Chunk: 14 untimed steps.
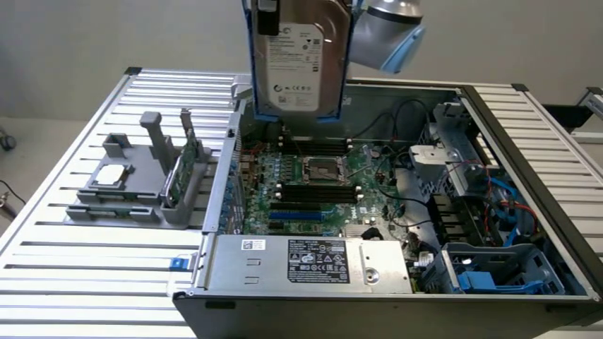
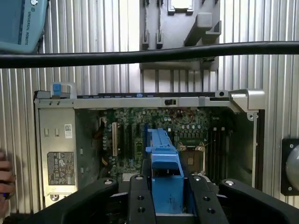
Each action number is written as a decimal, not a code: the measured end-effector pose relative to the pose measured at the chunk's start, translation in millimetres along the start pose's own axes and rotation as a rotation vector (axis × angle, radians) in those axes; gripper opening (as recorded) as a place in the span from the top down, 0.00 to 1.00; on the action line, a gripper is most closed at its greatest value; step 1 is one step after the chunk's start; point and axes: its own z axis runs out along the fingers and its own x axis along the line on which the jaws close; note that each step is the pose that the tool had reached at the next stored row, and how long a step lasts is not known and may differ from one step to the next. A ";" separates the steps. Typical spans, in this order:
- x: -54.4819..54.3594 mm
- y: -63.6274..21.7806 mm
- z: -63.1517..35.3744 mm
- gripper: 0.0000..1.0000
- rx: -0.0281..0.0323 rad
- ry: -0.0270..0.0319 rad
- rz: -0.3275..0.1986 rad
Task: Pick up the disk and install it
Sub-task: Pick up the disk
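The disk (image 1: 299, 63), a silver-grey drive with a white label in a blue carrier, hangs upright above the back of the open computer case (image 1: 219, 205), over the motherboard (image 1: 320, 187). In the wrist view my gripper (image 2: 164, 182) is shut on the disk; the blue carrier (image 2: 164, 158) sits between the black fingers (image 2: 140, 198) and points down at the motherboard (image 2: 187, 126). The arm's grey wrist (image 1: 391, 32) shows beside the disk.
A grey fixture (image 1: 141, 183) holding a small silver chip (image 1: 111, 175) and an upright green card (image 1: 179, 173) stands at the exterior view's left. The case holds a power supply (image 1: 311, 263) and a blue drive bay (image 1: 490, 272). A black cable (image 2: 149, 53) crosses the wrist view. A hand (image 2: 3, 175) is beside the case.
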 end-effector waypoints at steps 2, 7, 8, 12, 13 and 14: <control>3.7 -8.7 -0.6 0.67 0.0000 -0.0001 0.000; 13.0 -30.6 -2.2 0.67 -0.0001 -0.0002 0.000; 14.9 -35.0 -2.5 0.67 -0.0001 -0.0003 0.000; 22.2 -51.9 -3.5 0.67 -0.0002 -0.0003 0.000; 24.1 -56.2 -3.8 0.67 -0.0003 -0.0003 0.000; 26.0 -60.7 -4.0 0.67 -0.0003 -0.0003 0.000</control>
